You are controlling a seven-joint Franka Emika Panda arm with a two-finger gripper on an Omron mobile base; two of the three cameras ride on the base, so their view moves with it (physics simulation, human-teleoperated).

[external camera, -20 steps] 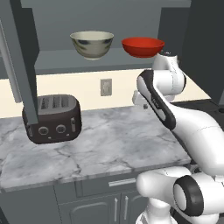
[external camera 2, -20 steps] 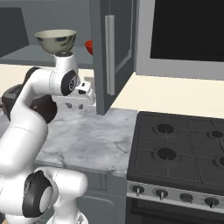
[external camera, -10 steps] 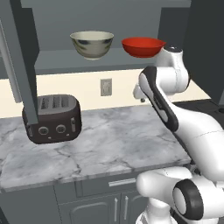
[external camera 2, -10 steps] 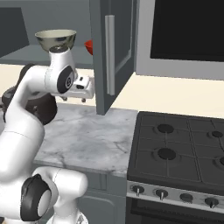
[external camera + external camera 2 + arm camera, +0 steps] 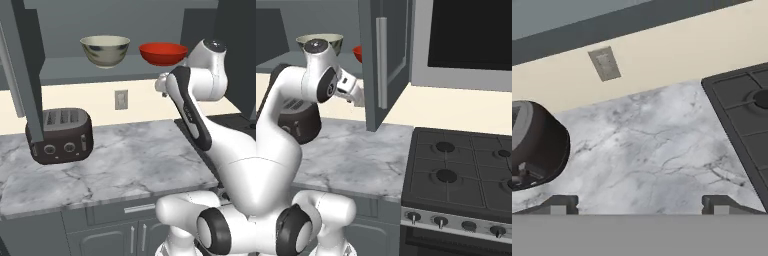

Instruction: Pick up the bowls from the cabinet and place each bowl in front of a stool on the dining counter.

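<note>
While both bowls, cream point(image 5: 104, 50) and red point(image 5: 163, 53), sit on the cabinet point(image 5: 75, 70) shelf, the gripper point(image 5: 639, 202) hangs empty, jaws wide, above the marble counter point(image 5: 130, 160); toaster point(image 5: 60, 136) at 9 o'clock.

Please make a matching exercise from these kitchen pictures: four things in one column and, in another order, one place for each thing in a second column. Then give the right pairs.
Things:
1. red bowl
2. cream bowl
3. toaster
4. wall socket

Places:
A. on the marble worktop, at its left
B. on the cabinet shelf, right side
C. on the cream wall under the shelf
D. on the cabinet shelf, left of the other bowl

Pairs: 1-B, 2-D, 3-A, 4-C
</note>
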